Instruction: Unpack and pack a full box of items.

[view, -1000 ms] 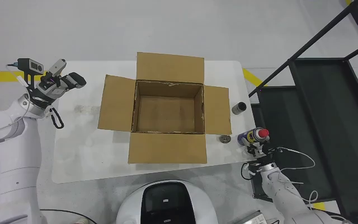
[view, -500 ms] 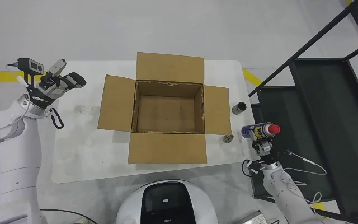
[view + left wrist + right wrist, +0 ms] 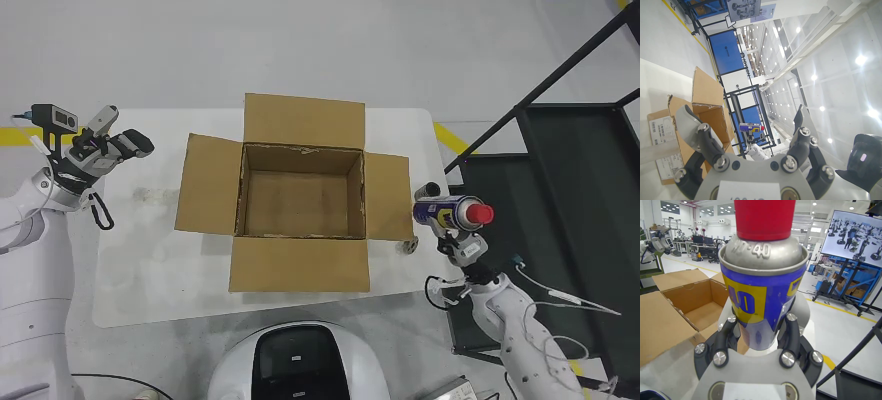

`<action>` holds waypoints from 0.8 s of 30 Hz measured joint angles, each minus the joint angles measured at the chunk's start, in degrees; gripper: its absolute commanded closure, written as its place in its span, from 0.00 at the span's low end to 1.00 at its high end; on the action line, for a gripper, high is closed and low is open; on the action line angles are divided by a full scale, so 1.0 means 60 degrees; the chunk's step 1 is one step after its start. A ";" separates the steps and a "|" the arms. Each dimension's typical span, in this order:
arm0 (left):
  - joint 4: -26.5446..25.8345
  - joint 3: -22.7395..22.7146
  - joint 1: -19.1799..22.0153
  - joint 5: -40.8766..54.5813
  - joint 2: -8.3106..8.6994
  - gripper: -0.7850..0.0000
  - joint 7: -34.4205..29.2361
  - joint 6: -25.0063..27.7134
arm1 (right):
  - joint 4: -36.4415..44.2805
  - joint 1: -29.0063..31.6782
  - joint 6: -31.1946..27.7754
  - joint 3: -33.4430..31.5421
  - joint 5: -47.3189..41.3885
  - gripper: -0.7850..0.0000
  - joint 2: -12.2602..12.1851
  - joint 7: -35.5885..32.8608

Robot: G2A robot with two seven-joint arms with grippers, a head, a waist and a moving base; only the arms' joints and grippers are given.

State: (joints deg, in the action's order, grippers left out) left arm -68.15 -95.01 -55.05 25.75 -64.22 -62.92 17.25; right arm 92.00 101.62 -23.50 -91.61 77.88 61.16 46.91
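The spray can [image 3: 761,291] is blue with yellow blocks, a shiny silver top and a red cap [image 3: 763,219]. The box [image 3: 300,265] is plain brown cardboard with white labels [image 3: 659,128] that have black stripes, and the desk [image 3: 150,270] is white. The left gripper [image 3: 742,110] has pale grey fingers [image 3: 687,117] on black links with silver screws, and at 3 o'clock from the box a black rack [image 3: 560,180] stands on a light grey floor [image 3: 400,50] with yellow lines [image 3: 455,135].

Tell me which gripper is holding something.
The right gripper, shut on the spray can; the left gripper is open and empty.
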 measured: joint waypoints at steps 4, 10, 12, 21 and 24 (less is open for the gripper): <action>0.0000 0.0000 0.0000 0.0000 0.0000 0.00 0.0000 0.0000 | 0.0663 0.0127 -0.0045 0.0120 -0.0022 1.00 0.0020 -0.1148; 0.0000 0.0000 0.0000 0.0000 0.0000 0.00 0.0000 0.0000 | 0.0585 0.0202 -0.0473 0.0168 -0.0820 1.00 0.0045 -0.1338; 0.0000 0.0000 0.0000 0.0000 0.0000 0.00 0.0000 0.0000 | 0.0587 0.0201 -0.0467 0.0168 -0.0803 1.00 0.0045 -0.1335; 0.0000 0.0000 0.0000 0.0000 0.0000 0.00 0.0000 0.0000 | 0.0587 0.0200 -0.0467 0.0168 -0.0801 1.00 0.0045 -0.1335; 0.0000 0.0000 0.0000 0.0000 0.0000 0.00 0.0000 0.0000 | 0.0587 0.0200 -0.0467 0.0168 -0.0801 1.00 0.0045 -0.1335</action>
State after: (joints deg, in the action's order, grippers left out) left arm -68.15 -95.01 -55.05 25.75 -64.22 -62.92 17.25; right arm 95.53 102.82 -26.31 -90.60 73.07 61.43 38.90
